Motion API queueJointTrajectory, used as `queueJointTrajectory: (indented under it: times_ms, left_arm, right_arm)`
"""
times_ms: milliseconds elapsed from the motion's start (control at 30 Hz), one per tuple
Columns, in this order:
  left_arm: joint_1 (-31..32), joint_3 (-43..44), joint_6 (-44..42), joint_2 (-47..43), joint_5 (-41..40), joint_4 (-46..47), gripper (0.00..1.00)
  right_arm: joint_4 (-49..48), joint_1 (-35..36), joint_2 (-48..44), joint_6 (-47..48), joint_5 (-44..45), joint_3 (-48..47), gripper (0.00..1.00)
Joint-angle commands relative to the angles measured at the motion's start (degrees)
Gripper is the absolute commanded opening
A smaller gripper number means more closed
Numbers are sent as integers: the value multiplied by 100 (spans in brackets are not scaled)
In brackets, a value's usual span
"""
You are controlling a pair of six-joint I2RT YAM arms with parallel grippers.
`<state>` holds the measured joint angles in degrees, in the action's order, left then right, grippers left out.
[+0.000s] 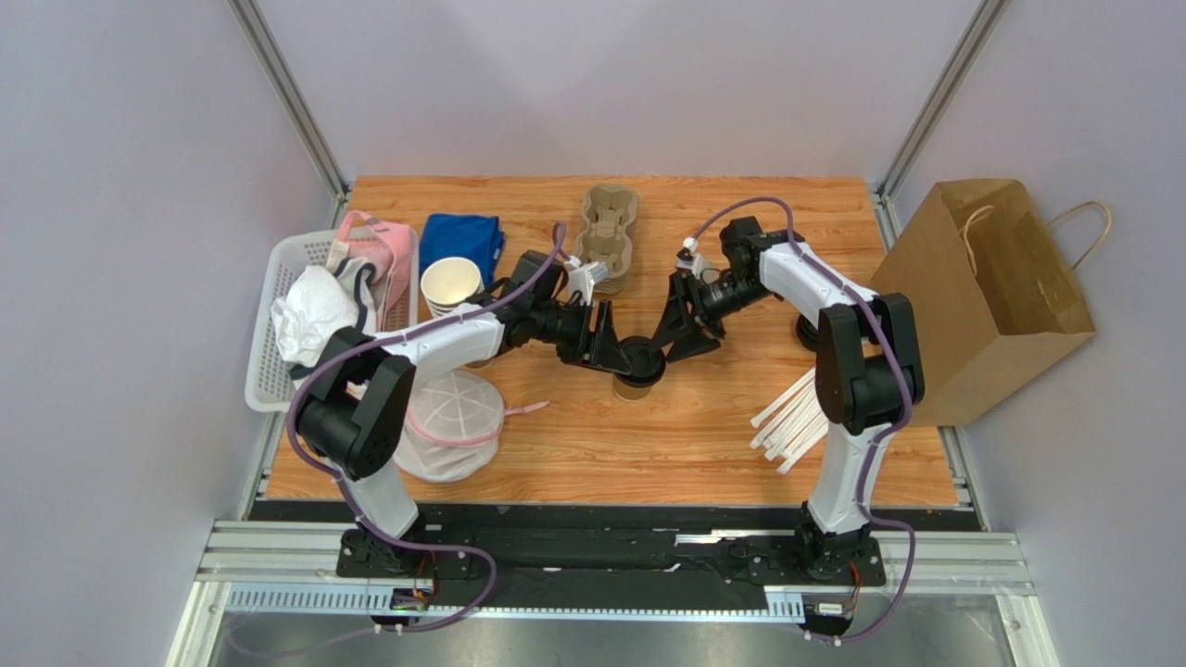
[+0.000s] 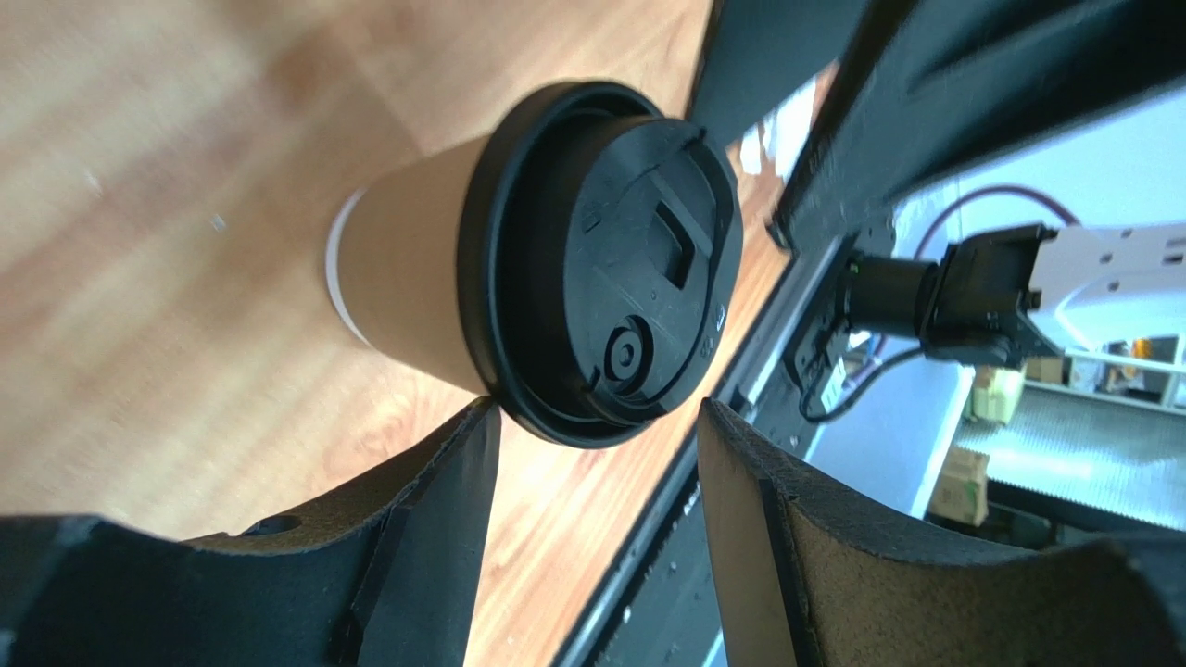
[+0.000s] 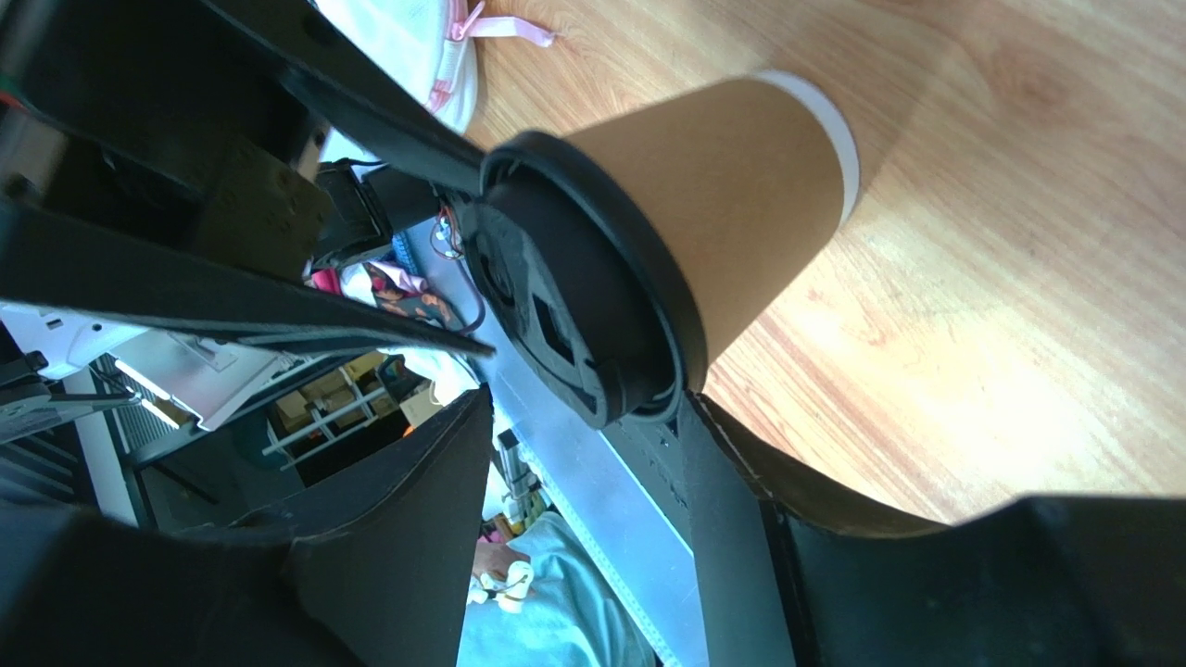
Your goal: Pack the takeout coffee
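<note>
Top external: the takeout coffee [image 1: 639,370] stands upright mid-table [image 1: 696,452], its long axis vertical. The left gripper [image 1: 609,350] reaches it from the left and the right gripper [image 1: 673,338] from the right, neither clearly nearer. The paper bag [image 1: 982,299] sits well apart to the right.

Left wrist: the left gripper [image 2: 599,445] has its fingers spread and holds nothing. The coffee [image 2: 613,264] lies just beyond the tips, lid-on to this camera.

Right wrist: the right gripper [image 3: 585,417] is likewise spread and empty. The lid rim possibly brushes one fingertip [image 3: 692,417]. Here too the coffee's [image 3: 710,181] brown wall shows, mostly hidden under the lid from above.
</note>
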<state>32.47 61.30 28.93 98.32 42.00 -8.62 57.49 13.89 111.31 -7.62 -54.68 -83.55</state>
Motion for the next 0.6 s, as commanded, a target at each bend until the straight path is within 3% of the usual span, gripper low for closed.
queueJointTrajectory:
  times_ms: [0,567]
  left_arm:
    - [-65,418,-36,99,-7,405,63]
    - [-399,515,-107,161,-78,159,63]
  right_arm:
    - [77,-53,-329,129,-193,93,57]
    - [130,-53,-233,59,-527,-161,58]
